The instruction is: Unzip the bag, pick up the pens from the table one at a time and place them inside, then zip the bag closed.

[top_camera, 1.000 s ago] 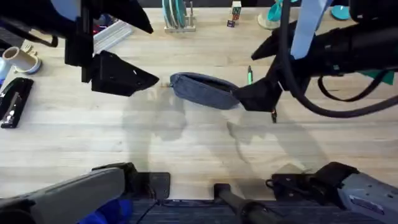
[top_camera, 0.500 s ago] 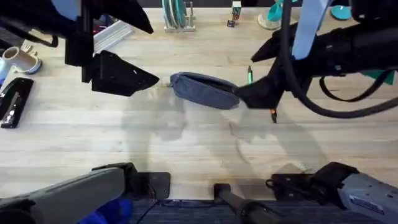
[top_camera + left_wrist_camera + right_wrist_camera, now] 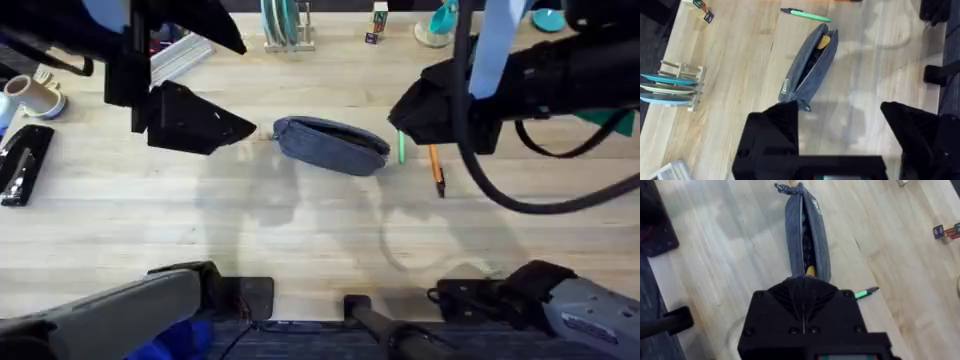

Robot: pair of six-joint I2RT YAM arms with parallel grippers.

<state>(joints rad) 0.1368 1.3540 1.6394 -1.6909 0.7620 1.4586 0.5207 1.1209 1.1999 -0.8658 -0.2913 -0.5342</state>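
Since 1.0 s ago: right end effector (image 3: 400, 112) closed its fingers, one swinging off bag's (image 3: 330, 145) right end, now just right of it. Orange pen (image 3: 436, 169), previously mostly hidden under the arm, now exposed full length. Green pen (image 3: 401, 147) exposed too. Bag, left arm unchanged.

Pose: right arm reaching in from right, tip pointing left toward bag; fingers pressed together, gripping nothing per wrist view (image 3: 803, 297). Left end effector (image 3: 240, 128) hovering just left of bag's left end; fingers spread wide per wrist view (image 3: 837, 125), nothing between.

Views: wrist cams show bag (image 3: 809, 67) unzipped, mouth gaping, something yellow-orange inside at one end; not visible overhead. Both pens on bench (image 3: 300, 230) just right of bag, side by side.
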